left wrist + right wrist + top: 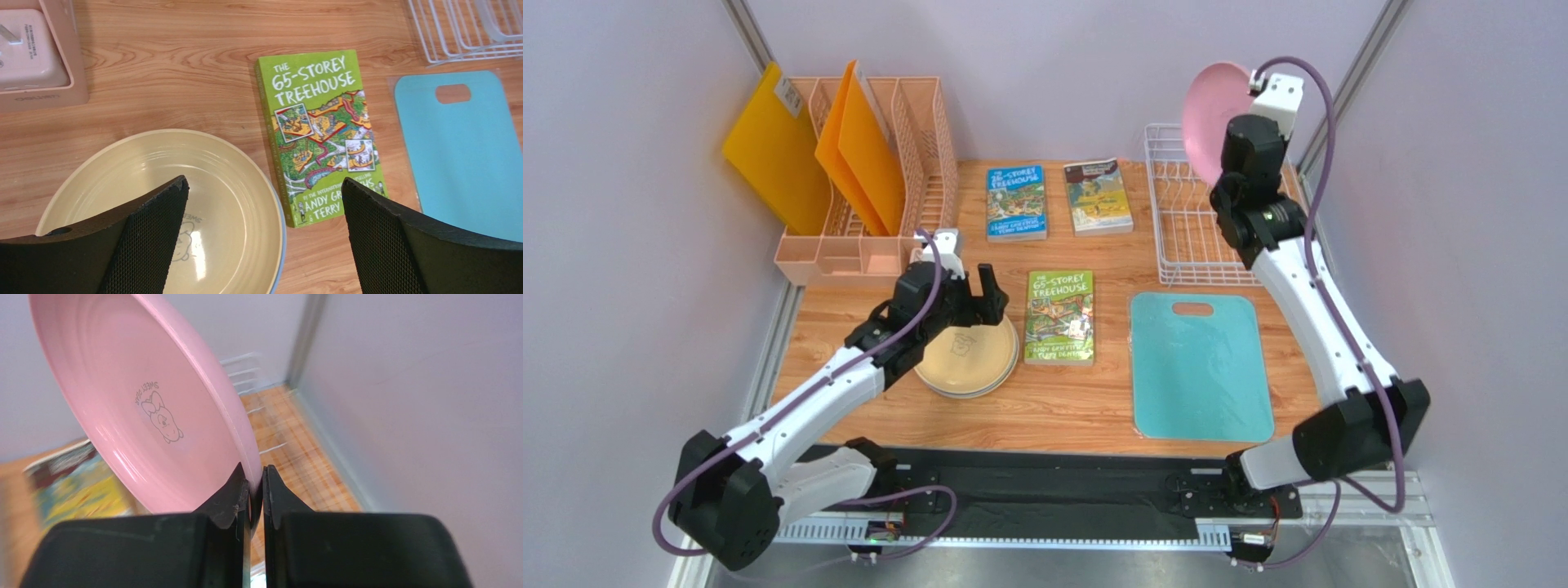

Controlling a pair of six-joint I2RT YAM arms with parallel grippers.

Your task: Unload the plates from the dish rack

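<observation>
L gripper [264, 190] is hovering spread over pale yellow plate [153, 202], well left of dish rack [1192, 221]. Blue plate [281, 245] is peeking out underneath, seen in wrist and top views. R gripper [256, 481] is pinching pink plate [153, 398] rim, above rack. 3 plates countable; L arm is partly hiding the stack.

rack [1195, 211]: worktop [1063, 410] rear right | plate [1208, 116]: above rack | board [1200, 368]: before rack | book [1060, 316]: left of board | stack [979, 361]: left of book | organizer [873, 196]: rear left

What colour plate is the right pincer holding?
The plate is pink, clearest in the right wrist view.
</observation>
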